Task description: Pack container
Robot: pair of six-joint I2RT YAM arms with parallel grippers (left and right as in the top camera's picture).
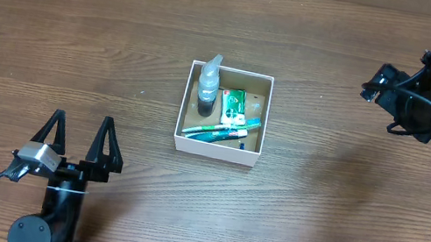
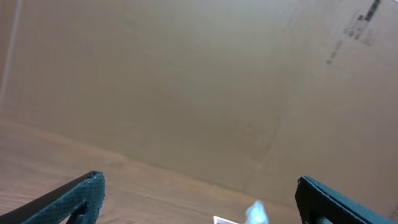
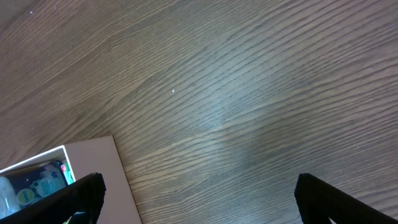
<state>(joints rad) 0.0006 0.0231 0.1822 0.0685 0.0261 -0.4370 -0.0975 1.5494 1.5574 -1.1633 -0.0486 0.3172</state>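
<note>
Our left gripper [image 1: 81, 138] and right gripper [image 3: 199, 194] hang wide and empty, and a careless reach into the container [image 1: 217, 150] could topple its clear bottle [image 1: 208, 84].

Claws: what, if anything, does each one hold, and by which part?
Nothing is held: the left claw and the right claw are both open and empty.

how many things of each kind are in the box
clear bottle: 1
green packet: 1
long teal-and-white toiletries: 2, as far as the overhead view shows
total in the container: 4
</note>
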